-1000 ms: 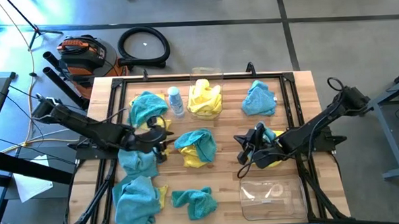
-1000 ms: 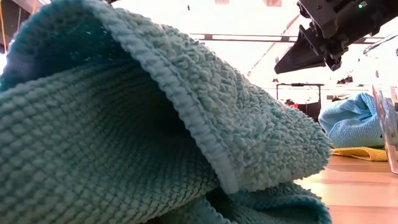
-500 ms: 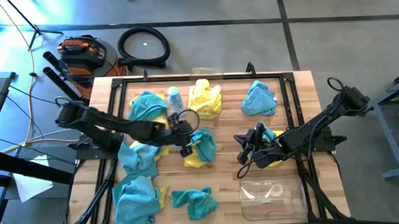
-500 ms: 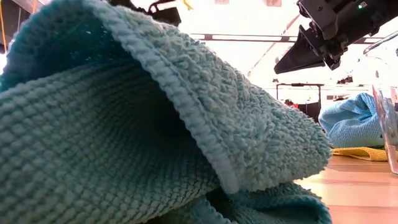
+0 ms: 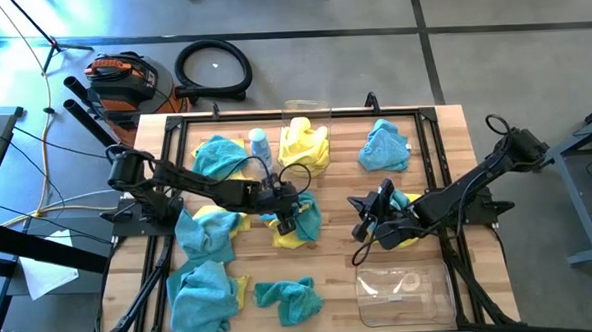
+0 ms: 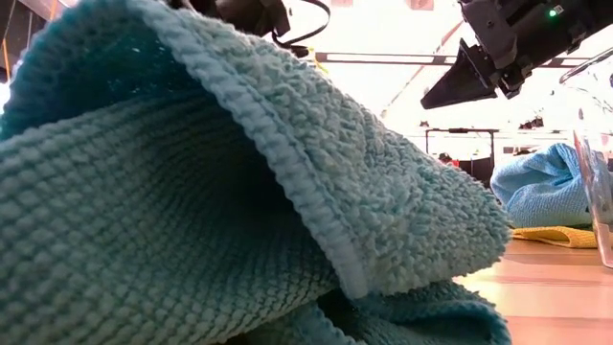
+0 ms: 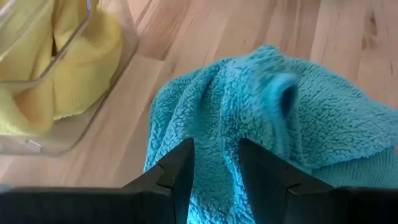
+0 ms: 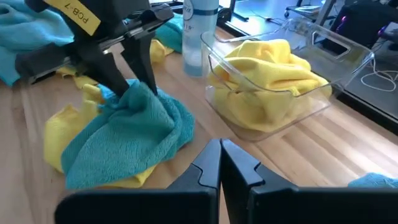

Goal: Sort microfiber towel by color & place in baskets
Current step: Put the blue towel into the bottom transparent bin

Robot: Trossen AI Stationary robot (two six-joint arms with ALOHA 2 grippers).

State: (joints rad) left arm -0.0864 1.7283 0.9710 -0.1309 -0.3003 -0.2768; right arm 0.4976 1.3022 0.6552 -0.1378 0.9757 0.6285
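At the middle of the surface (image 5: 445,129) lies a teal towel (image 5: 303,214) atop a yellow one — soft, light, limp, best pinched at its raised fold. The left hand (image 5: 286,221) straddles that fold, fingers parted, gripping nothing yet; the right hand (image 5: 361,221) waits pressed shut.

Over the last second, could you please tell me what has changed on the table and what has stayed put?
The left claw has reached from the table's left side toward the middle and now stands open astride the teal towel lying on a yellow one, not yet closed on it. The right claw stays shut near the empty basket; the basket of yellow towels and the other cloths are unmoved.
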